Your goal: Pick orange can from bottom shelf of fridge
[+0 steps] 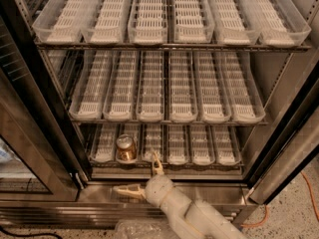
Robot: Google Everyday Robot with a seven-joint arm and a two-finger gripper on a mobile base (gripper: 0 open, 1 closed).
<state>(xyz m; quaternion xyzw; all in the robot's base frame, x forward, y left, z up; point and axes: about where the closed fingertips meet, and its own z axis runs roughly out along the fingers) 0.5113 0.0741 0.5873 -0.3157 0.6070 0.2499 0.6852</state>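
The orange can (126, 148) stands upright in the second tray from the left on the bottom shelf (164, 163) of the open fridge (279, 83). It is coppery brown with a shiny silver top. My gripper (142, 176) sits just in front of the bottom shelf's front edge, a little right of and below the can. It is open and empty. One finger (157, 162) points up toward the shelf. The other finger (125, 190) points left over the steel sill. The white arm (194, 218) comes in from the bottom right.
Two upper racks (164, 118) hold empty white slotted trays. The open glass door (30, 148) stands at the left. The door frame (284, 153) is at the right. The ribbed steel base (65, 215) lies below. An orange cable (309, 188) runs on the floor at the right.
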